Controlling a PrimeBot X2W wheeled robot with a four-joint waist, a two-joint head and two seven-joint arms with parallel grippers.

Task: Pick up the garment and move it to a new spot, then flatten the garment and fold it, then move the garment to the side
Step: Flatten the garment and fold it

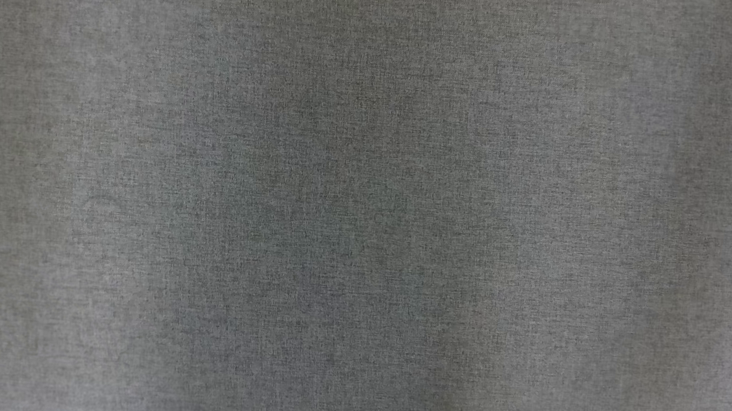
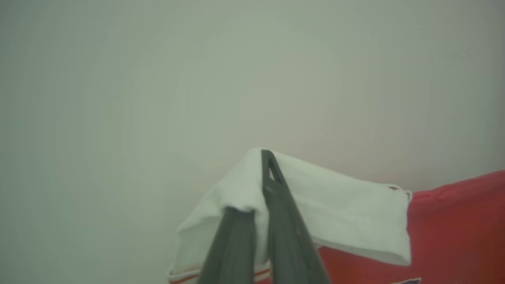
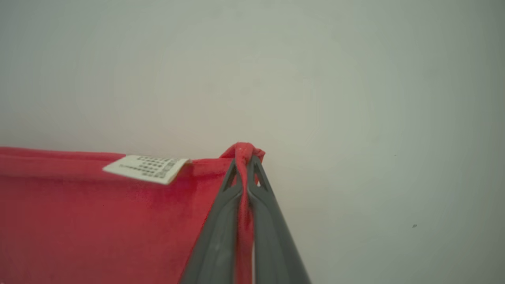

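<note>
Garment [image 2: 453,228]: red with a white part [image 2: 347,213]; we saw it held at two places, one by each gripper, against a plain pale surface [image 2: 158,79].
Left gripper [image 2: 254,182]: clenched on the white part; cloth draped over one finger and hid its tip, while the other finger lay bare on top.
White part: a folded flap with a thin red stripe along its lower hem; red cloth ran off to its right in the left wrist view.
Right gripper [image 3: 245,159]: clenched on a red corner, which bunched up just past the fingertips.
Label [image 3: 148,168]: white, with small print we could not read, lying on the red edge left of the right gripper.
Head view: grey woven cloth [image 1: 366,205], close and soft in focus; we could not tell what it belonged to.
</note>
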